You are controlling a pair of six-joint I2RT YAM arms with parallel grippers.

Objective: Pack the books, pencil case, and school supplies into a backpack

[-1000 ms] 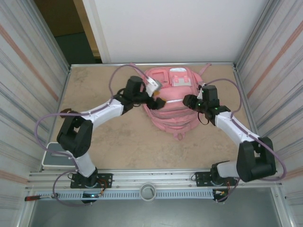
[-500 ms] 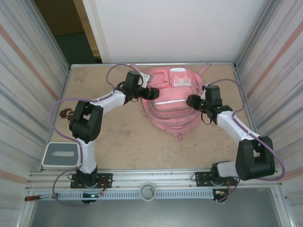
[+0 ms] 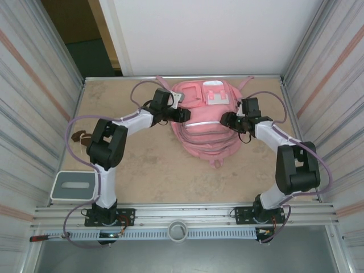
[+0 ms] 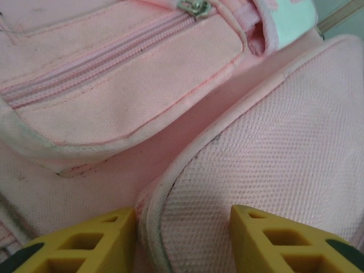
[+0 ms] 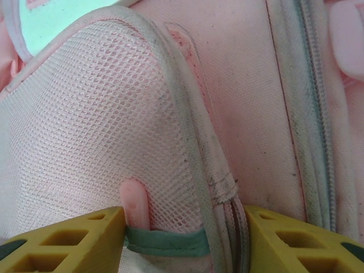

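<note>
The pink backpack (image 3: pixel 205 129) lies flat in the upper middle of the bench (image 3: pixel 142 170). My left gripper (image 3: pixel 183 115) presses at its left side and my right gripper (image 3: pixel 225 120) at its right. Both are partly open, straddling folds of its fabric.

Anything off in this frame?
Nothing spilled or torn. The backpack lies flat mid-table, with grey grime along its seams in the right wrist view. One stray: a brown lump at the table's left edge, apart from the pack.
</note>
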